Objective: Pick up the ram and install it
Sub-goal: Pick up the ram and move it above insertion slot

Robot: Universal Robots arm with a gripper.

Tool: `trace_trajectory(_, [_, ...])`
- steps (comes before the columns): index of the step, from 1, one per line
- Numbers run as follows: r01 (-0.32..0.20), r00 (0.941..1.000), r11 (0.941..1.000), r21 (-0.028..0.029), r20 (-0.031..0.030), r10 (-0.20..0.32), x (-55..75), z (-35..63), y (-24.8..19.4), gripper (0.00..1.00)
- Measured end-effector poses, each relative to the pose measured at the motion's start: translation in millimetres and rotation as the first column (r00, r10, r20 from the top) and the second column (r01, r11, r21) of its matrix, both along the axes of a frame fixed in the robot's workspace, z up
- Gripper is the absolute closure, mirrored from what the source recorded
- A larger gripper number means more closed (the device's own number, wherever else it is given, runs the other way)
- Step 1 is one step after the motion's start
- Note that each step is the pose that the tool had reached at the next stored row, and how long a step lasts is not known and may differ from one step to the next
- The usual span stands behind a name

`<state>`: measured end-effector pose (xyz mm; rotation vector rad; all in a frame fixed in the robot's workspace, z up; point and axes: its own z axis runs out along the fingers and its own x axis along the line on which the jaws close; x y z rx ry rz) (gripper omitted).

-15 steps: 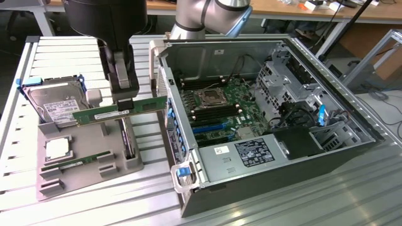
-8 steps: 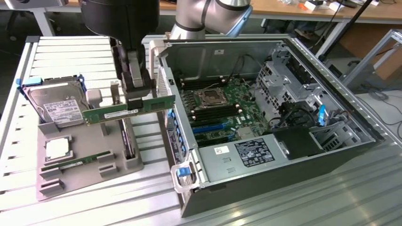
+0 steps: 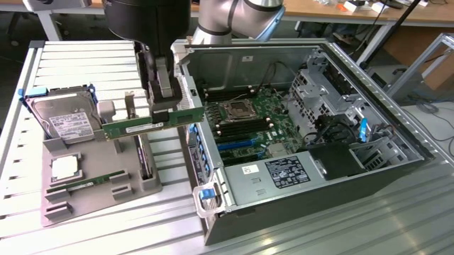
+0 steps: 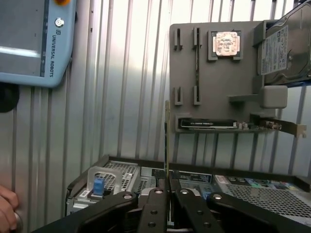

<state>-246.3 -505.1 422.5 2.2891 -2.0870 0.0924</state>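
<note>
**Ram held in the tool, beside the open case**

In the exterior view the tool (image 3: 161,109) is closed on the ram (image 3: 152,123) and grips the green stick near the middle of its length. The ram hangs clear of the counter (image 3: 85,53), long side nearly level, with the end toward the computer case (image 3: 319,180) a little higher. It sits at 9 o'clock of the case, over the edge of the grey tray (image 3: 85,159). Its 3 o'clock end overlaps the case wall in the picture, and I cannot tell whether the two touch.

The case lies open, with the motherboard (image 3: 248,119) exposed.

On the tray, the hard drive (image 3: 67,119) stands at 10 o'clock of the ram, a processor chip (image 3: 64,167) lies at 7 o'clock, and a second memory stick (image 3: 82,186) rests in its holders below that. An expansion card (image 3: 145,159) stands on edge at 6 o'clock of the ram.

In the wrist view the ram (image 4: 167,141) is seen edge-on, clamped between the fingers (image 4: 155,204) of the tool (image 4: 167,187). A teach pendant (image 4: 34,39) and a person's hand (image 4: 7,208) also appear there.
</note>
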Motion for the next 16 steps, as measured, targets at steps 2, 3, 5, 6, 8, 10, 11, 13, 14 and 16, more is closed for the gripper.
trace_trajectory(2, [0.000,1.0000,1.0000,-0.0009,0.0001,0.000,6.8,0.0,0.0,0.88])
trace_trajectory(3, [0.000,1.0000,1.0000,-0.0010,0.0001,0.000,7.8,0.0,0.0,0.88])
trace_trajectory(5, [0.000,1.0000,1.0000,-0.0015,0.0001,0.000,10.6,0.0,0.0,0.88])
trace_trajectory(6, [0.000,1.0000,1.0000,-0.0018,0.0001,0.000,12.7,0.0,0.0,0.88])
trace_trajectory(8, [0.000,1.0000,1.0000,-0.0022,0.0000,0.000,14.9,0.0,0.0,0.88])
trace_trajectory(10, [0.000,1.0000,1.0000,-0.0026,0.0001,0.000,17.8,0.0,0.0,0.88])
trace_trajectory(11, [0.000,1.0000,1.0000,-0.0028,0.0000,0.000,18.8,0.0,0.0,0.88])
trace_trajectory(13, [0.000,1.0000,1.0000,-0.0032,0.0000,0.000,21.1,0.0,0.0,0.88])
trace_trajectory(14, [0.000,1.0000,1.0000,-0.0035,0.0000,0.000,23.2,0.0,0.0,0.88])
trace_trajectory(16, [0.000,1.0000,1.0000,-0.0041,0.0000,0.000,26.5,0.0,0.0,0.88])
